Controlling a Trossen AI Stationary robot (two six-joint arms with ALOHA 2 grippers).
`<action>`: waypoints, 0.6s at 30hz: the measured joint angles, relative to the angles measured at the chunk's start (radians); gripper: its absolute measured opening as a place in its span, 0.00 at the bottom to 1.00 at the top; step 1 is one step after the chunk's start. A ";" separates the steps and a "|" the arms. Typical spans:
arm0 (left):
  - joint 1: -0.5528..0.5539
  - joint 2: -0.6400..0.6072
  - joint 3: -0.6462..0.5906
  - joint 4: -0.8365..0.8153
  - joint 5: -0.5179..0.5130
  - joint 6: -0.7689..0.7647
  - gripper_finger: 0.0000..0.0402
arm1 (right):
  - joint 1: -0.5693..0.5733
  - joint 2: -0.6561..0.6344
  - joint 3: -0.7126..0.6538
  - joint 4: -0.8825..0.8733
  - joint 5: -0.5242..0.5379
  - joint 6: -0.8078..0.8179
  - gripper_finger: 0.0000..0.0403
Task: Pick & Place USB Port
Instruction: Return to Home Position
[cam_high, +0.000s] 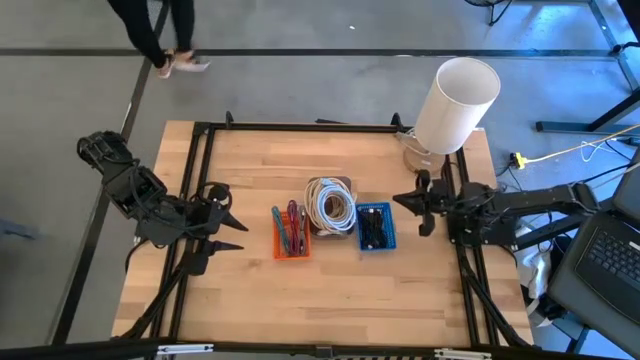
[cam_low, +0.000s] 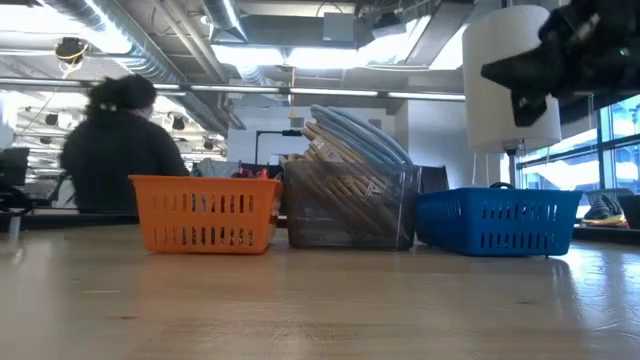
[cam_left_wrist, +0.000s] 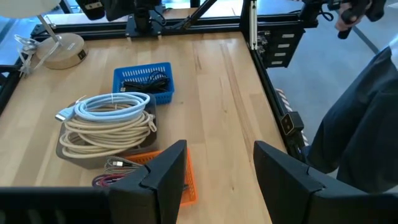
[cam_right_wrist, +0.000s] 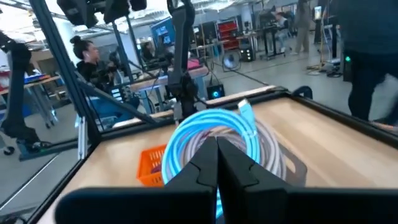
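**All cables binned, both arms clear of the row**

High view: 3 bins sit in 1 row across the middle of the wooden tabletop (cam_high: 250, 300), long axis running left edge to right edge. They are the orange plastic mesh bin (cam_high: 290, 233), the dark see-through bin (cam_high: 330, 206) and the blue plastic mesh bin (cam_high: 375, 227). The left gripper (cam_high: 236, 234) is just beside the orange bin on the left-edge side. The right gripper (cam_high: 412, 204) is near the blue bin on the right-edge side. So the row lies between the 2 grippers, each nearer its own end bin. A white cylindrical lamp (cam_high: 455, 100) stands at the back right corner.

Low view: the 3 bins stand upright, side by side, and coils rise above the rim of the dark bin. A person (cam_low: 115, 140) is in the room behind.

Left wrist view: the left fingers are apart and hold nothing. The black charger cable (cam_left_wrist: 146, 79) lies in the blue bin. The light blue coiled cable (cam_left_wrist: 112, 106) sits on cream coils in the dark bin.

Right wrist view: the right fingers are pressed together with nothing between them, pointing at the light blue coil.

Judgement: no cable is left loose, so the next move needs only a retreat away from the row, no reach.
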 joint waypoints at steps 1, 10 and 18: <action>0.000 0.000 0.000 0.000 0.000 0.000 0.45 | 0.000 -0.022 -0.019 0.001 -0.003 0.000 0.00; 0.000 0.000 0.000 0.000 0.000 0.000 0.45 | 0.000 -0.228 -0.081 -0.212 -0.005 -0.040 0.00; 0.000 0.000 0.000 0.000 0.001 0.000 0.45 | 0.000 -0.370 -0.081 -0.300 -0.029 -0.062 0.01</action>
